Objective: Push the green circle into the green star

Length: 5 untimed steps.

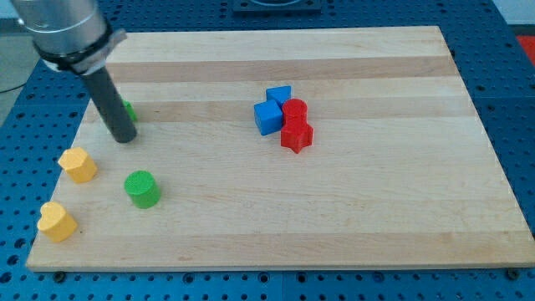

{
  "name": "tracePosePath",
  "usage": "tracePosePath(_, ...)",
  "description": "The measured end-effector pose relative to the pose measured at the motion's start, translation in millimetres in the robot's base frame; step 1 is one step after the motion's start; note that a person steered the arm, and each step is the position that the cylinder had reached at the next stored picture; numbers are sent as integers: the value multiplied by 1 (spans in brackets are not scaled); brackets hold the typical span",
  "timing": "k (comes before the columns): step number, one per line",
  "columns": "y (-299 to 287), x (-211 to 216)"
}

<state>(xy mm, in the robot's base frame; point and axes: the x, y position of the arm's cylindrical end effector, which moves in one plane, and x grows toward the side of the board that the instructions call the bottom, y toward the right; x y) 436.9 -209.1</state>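
The green circle (141, 189) sits toward the view's bottom from the green star (127, 109), apart from it, so the push is not yet done. My tip (124, 136), a bare rod with no claw, stands just beside the star, between it and the circle.

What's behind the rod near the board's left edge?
A green block, mostly covered by the rod; only a sliver shows, so its shape is unclear. My tip sits beside that block.
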Motion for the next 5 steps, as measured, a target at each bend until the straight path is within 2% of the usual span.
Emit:
tracePosePath(1, 42, 10)
tracePosePath(3, 123, 99)
tracePosePath(4, 115, 138)
tracePosePath(5, 96, 156)
